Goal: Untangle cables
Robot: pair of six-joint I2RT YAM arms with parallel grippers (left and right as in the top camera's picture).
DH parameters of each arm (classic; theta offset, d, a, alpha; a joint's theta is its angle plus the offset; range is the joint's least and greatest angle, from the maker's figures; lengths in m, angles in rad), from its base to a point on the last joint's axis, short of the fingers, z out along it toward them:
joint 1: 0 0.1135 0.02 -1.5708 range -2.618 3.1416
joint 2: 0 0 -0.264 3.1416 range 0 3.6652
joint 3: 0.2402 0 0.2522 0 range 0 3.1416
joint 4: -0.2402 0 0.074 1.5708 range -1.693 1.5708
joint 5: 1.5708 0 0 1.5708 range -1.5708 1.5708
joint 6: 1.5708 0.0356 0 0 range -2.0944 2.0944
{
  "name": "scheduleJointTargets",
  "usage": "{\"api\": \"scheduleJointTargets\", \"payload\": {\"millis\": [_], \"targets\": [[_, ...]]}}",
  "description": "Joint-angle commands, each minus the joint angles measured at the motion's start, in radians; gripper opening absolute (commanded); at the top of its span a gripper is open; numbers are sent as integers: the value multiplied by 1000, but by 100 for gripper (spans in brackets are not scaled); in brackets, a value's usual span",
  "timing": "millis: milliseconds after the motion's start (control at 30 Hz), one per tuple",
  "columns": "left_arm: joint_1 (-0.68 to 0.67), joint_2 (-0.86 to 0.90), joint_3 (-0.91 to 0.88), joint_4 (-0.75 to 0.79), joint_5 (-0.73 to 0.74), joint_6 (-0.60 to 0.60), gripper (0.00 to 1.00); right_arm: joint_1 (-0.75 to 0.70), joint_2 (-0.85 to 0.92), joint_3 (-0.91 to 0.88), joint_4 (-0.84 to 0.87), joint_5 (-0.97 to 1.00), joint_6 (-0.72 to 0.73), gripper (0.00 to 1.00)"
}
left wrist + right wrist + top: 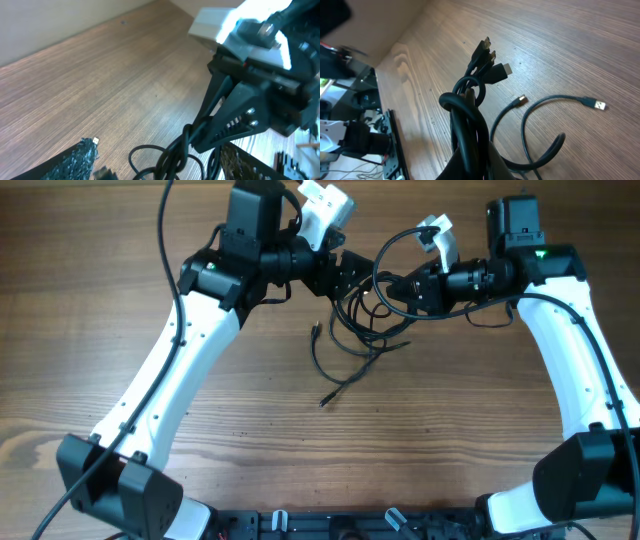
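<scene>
My right fingers (235, 120) clench the cables (470, 110); my left fingers (77, 159) are released. I'd pinch just one and draw it out slowly.

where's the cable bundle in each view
overhead: cable bundle upper middle
left wrist: bottom edge, middle
right wrist: centre, rising from the bottom edge
shared landmark: wooden table beneath it in all three

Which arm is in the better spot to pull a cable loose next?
Left, probably. The left fingers are open right by the cables, while the right fingers are shut on that bundle and busy holding it.
</scene>
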Motion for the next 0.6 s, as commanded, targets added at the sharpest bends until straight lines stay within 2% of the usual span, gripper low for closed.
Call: {"api": "scheduleJointTargets", "payload": {"millis": [0, 167, 300, 400, 500, 567], "targets": [[-10, 71, 6, 6, 51, 102, 81, -2, -7, 2, -18, -88, -31, 4], [-32, 96, 6, 6, 50, 106, 79, 0, -7, 2, -31, -123, -48, 4], [-36, 96, 5, -8, 50, 128, 71, -1, -7, 2, -32, -123, -46, 4], [-36, 96, 5, -39, 51, 128, 70, -1, -7, 2, -30, -167, -48, 4], [-44, 101, 4, -79, 50, 128, 63, -1, -7, 2, -26, -191, -47, 4], [-44, 108, 4, -77, 51, 127, 52, 0, -7, 2, -27, -194, -43, 4]]}}
